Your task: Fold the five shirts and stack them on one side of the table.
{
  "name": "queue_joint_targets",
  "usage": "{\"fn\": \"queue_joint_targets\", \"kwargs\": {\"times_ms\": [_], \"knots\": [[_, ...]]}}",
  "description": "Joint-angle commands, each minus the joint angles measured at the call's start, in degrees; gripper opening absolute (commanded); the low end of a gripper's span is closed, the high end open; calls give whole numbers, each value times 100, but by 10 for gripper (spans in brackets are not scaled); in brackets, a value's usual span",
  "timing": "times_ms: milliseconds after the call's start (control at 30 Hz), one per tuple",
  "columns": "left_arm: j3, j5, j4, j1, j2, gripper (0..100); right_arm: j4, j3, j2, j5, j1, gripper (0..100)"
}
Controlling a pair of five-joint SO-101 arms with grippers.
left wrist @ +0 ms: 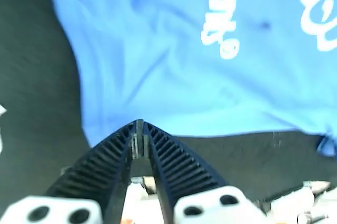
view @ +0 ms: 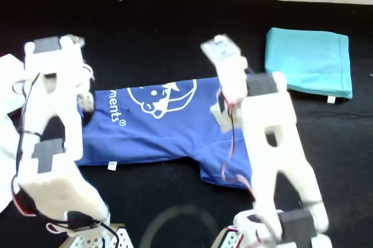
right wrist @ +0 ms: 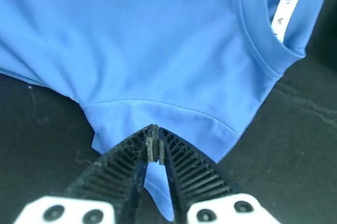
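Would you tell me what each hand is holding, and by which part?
Both pinch the blue shirt: right hand at a sleeve, left hand apparently at the hem.

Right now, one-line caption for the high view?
Blue shirt spread on black table; folded teal shirt set aside.

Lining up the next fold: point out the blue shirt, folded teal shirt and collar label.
blue shirt [view: 163,128], high view, on its middle.
folded teal shirt [view: 308,60], high view, on its top.
collar label [right wrist: 287,6], right wrist view, on the white strip.
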Motion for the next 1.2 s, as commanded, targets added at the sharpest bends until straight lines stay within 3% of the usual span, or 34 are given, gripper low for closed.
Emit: {"fn": "queue_joint_targets", "kwargs": {"times_ms": [0,167,300,533,700,933,1167], "knots": [[1912,-290,-1222,119,-927,9,-866,2193,-1253,246,-40,6],[4048,-431,-3165,110,-1710,9,-1578,3749,-1736,352,-22,6],[4673,-413,-4229,110,-1771,9,-2281,4101,-1727,352,-13,6],[4479,-396,-4624,-382,-1587,9,-3574,4154,-1622,835,444,6],[4497,-396,-4624,-347,-1516,9,-3996,3697,-382,1090,954,6],[4505,-273,-4633,-330,-1508,9,-3284,2677,268,1073,1156,6],[4505,-18,-4642,-356,-1499,9,-2158,3134,-1657,1073,857,6]]}}
